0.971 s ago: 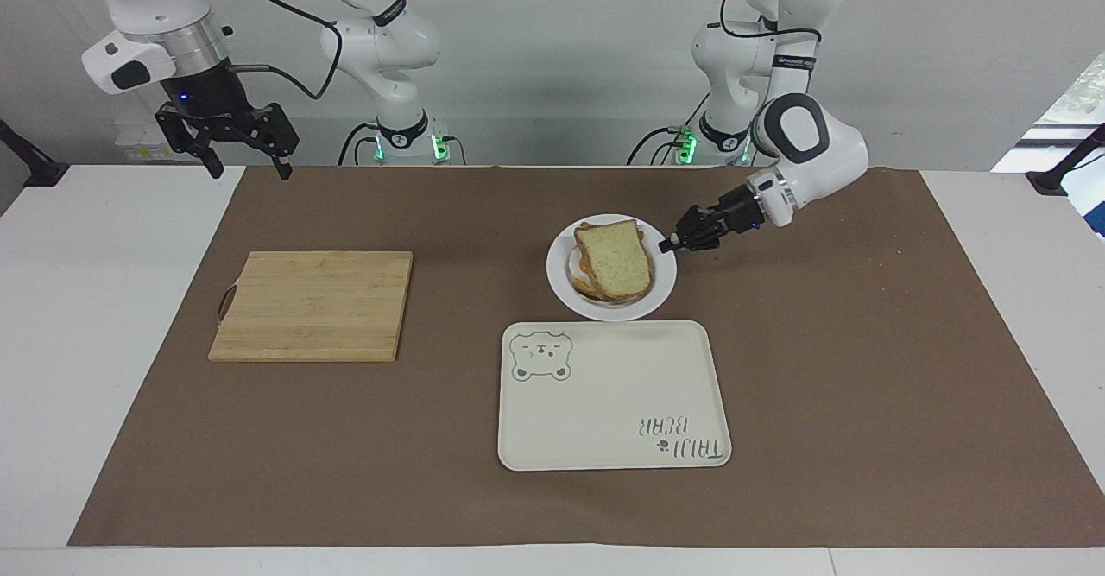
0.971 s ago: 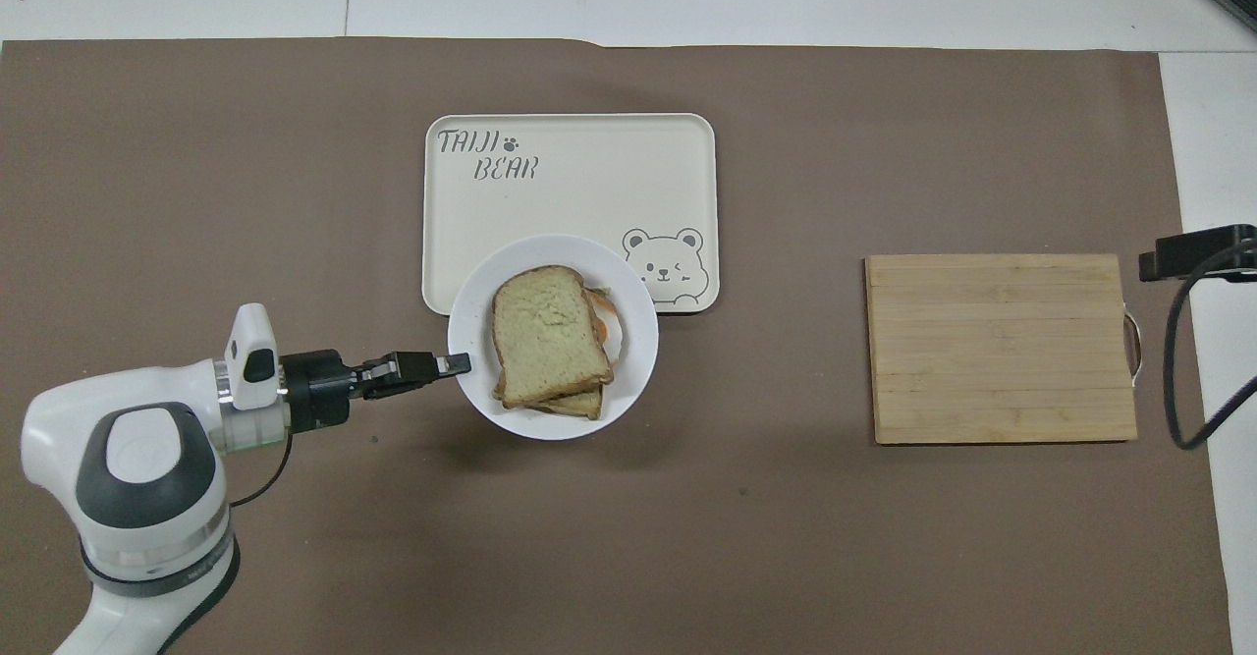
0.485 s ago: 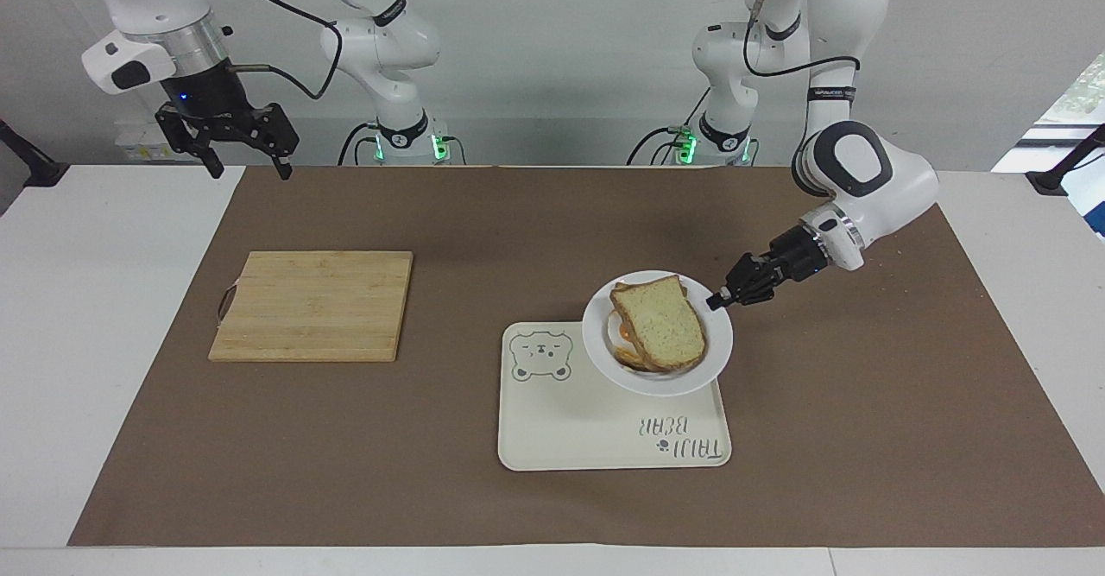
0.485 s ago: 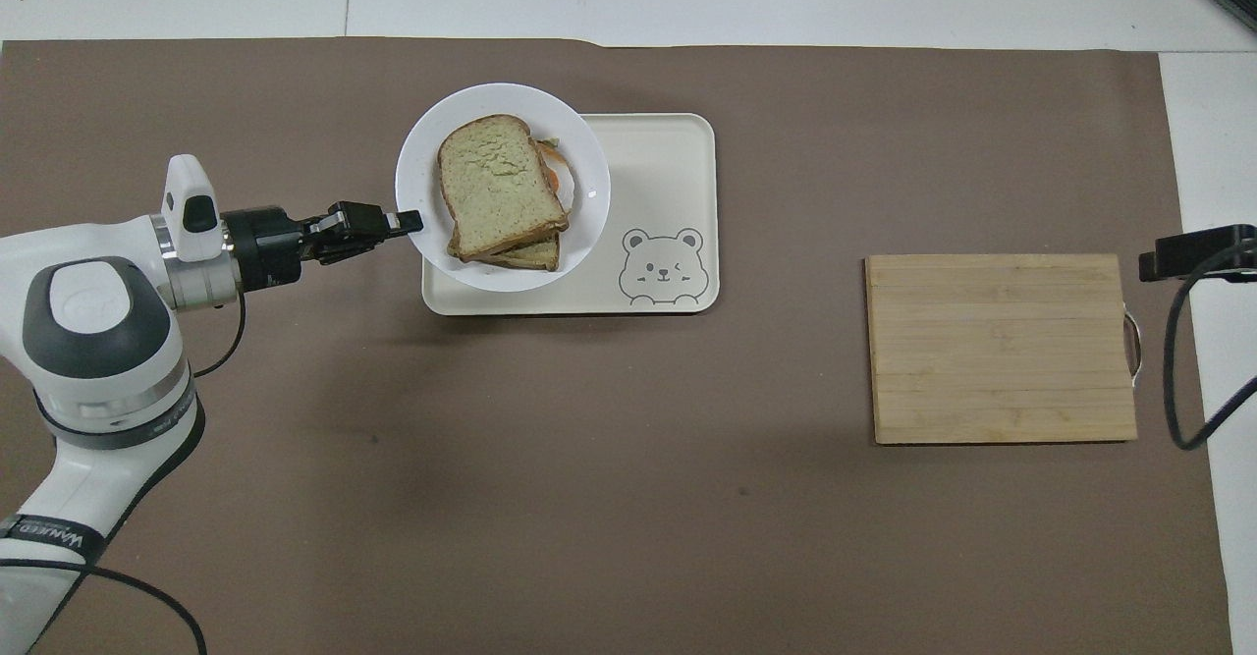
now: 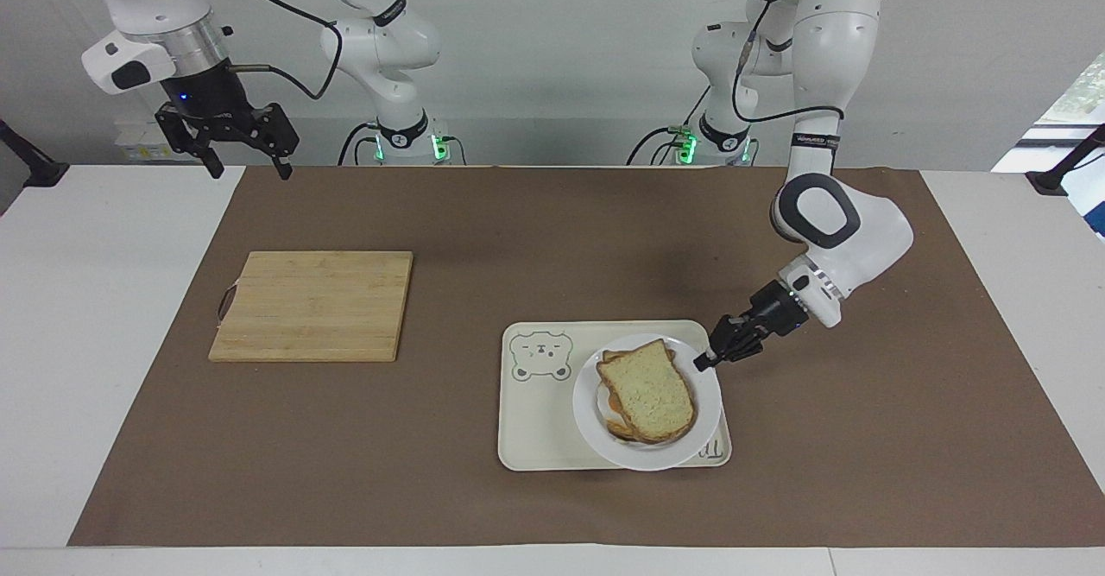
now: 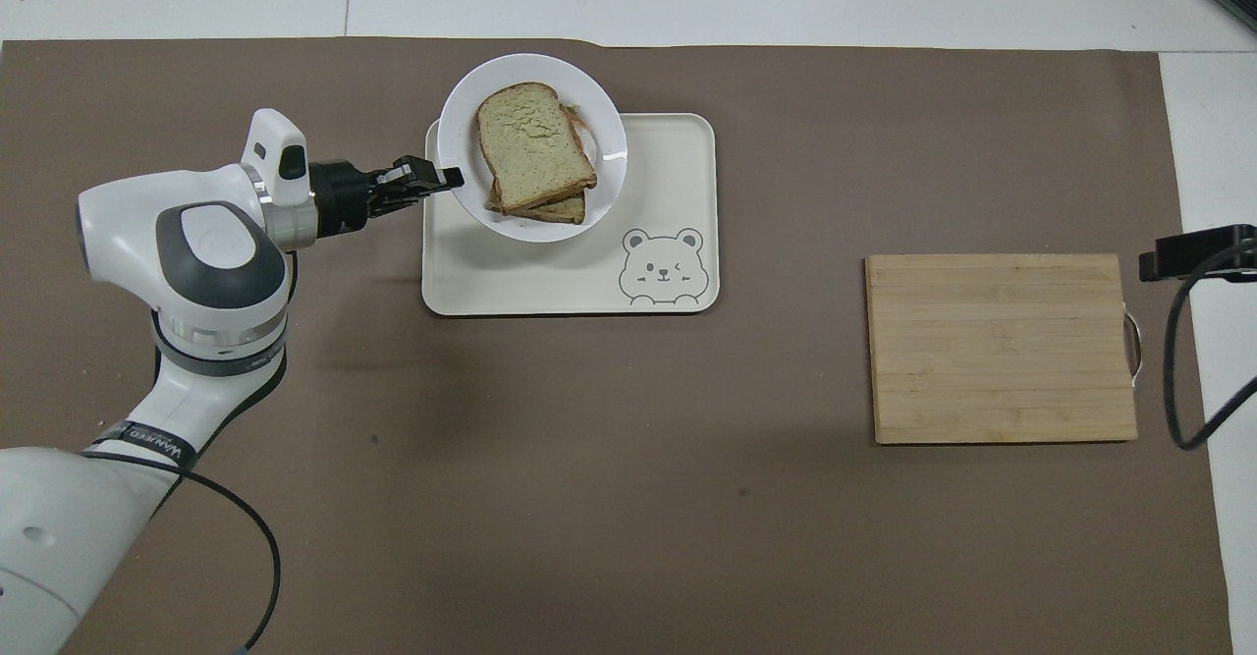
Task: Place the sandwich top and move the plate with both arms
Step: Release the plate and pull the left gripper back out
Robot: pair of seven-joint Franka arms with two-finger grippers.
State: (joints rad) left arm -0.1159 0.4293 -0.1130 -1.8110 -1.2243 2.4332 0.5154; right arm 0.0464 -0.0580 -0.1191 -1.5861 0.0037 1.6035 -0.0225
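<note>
The small white plate [image 5: 701, 420] [image 6: 460, 149] carries a stacked sandwich. The plain sandwich top [image 5: 647, 390] [image 6: 530, 139] lies on it, and an orange filling peeks out from under it. My left gripper [image 5: 704, 360] [image 6: 447, 179] is shut on the plate's rim at the side toward the left arm's end. It holds the plate over the part of the cream bear tray [image 5: 544, 420] [image 6: 589, 282] farther from the robots. My right gripper [image 5: 226, 140] is open and empty, raised over the table's edge at the right arm's end, waiting.
A wooden cutting board [image 5: 311, 304] [image 6: 1002, 346] lies on the brown mat toward the right arm's end. The bear drawing on the tray stays uncovered beside the plate.
My left gripper has carried the plate with the sandwich away from the robots, from the mat beside the tray to over the tray. The right arm has not moved.
</note>
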